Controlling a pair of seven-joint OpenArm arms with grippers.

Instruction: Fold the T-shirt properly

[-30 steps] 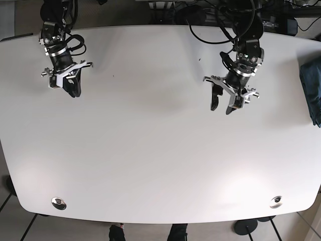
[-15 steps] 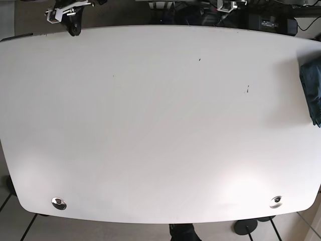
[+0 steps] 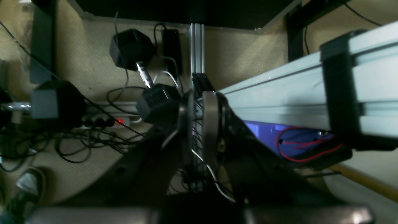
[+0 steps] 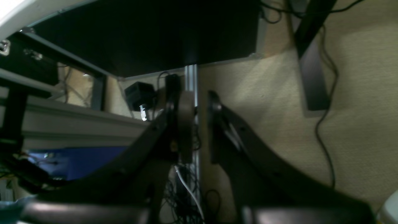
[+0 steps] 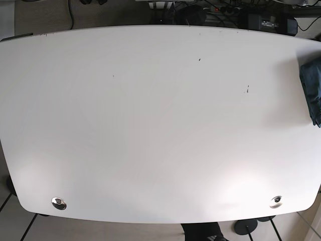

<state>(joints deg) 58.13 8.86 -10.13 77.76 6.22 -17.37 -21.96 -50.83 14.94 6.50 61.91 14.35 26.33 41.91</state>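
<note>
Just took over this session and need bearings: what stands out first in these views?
The white table fills the base view with neither arm over it. A dark blue cloth lies at its right edge, partly out of frame. Both wrist cameras face cables and floor; the left gripper and right gripper hold nothing.

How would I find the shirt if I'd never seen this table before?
Look at the big white table from above and follow it to its right edge, near the far corner. The dark blue T-shirt lies bunched there, partly cut off by the picture. It is the only cloth and the only dark thing resting on the white top.
</note>
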